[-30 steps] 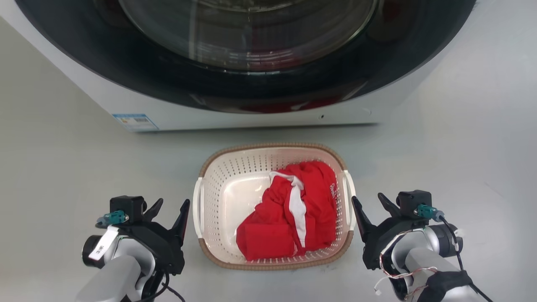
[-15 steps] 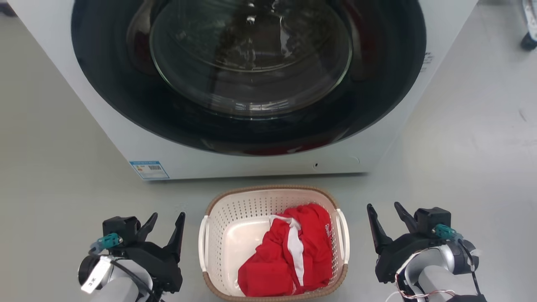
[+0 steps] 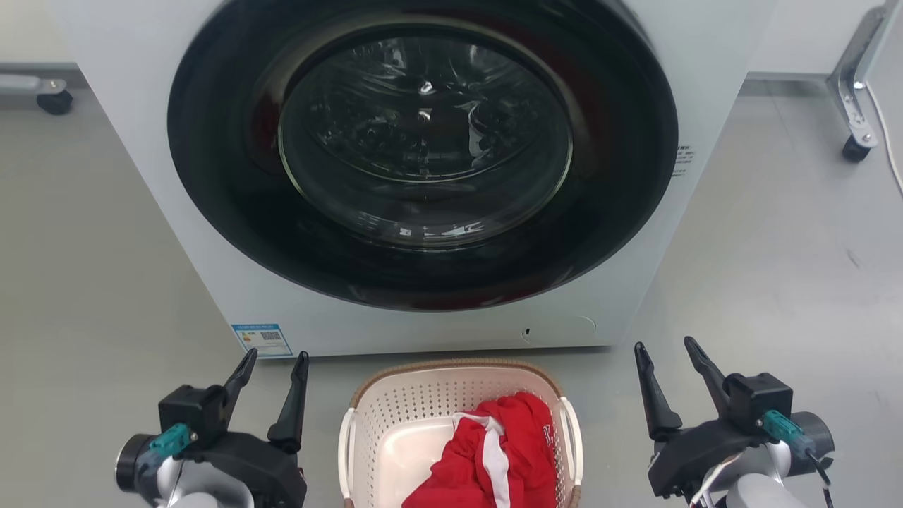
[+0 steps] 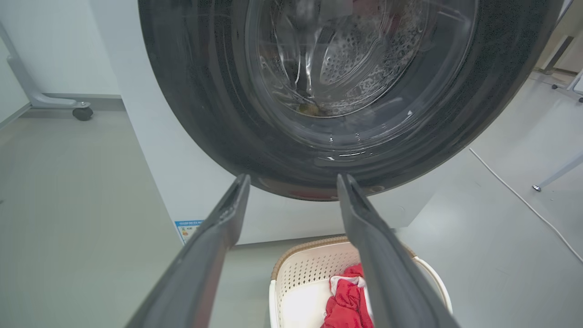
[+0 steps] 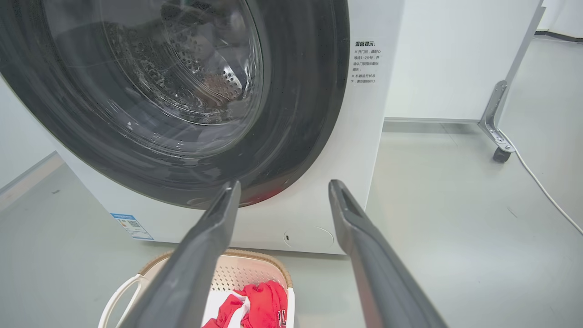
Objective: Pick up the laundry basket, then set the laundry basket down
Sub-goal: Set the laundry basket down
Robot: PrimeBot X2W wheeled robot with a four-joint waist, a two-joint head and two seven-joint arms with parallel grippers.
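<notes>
My left gripper (image 3: 275,356) and right gripper (image 3: 663,343) sit well apart, with the laundry basket (image 3: 423,398) on the floor (image 3: 776,247) between them. A bundled garment (image 3: 508,451) lies in the basket, toward the right gripper's side. Ahead of both sets of fingertips, just behind the basket, stands the washing machine (image 3: 423,176), its door facing me. A wheeled frame leg (image 3: 855,106) stands far ahead and right of the right gripper, and a caster (image 3: 53,102) far ahead and left of the left one.

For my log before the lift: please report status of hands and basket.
Left hand open, empty. Right hand open, empty. Laundry basket on floor between them, red cloth inside, untouched. Washing machine close behind it.
</notes>
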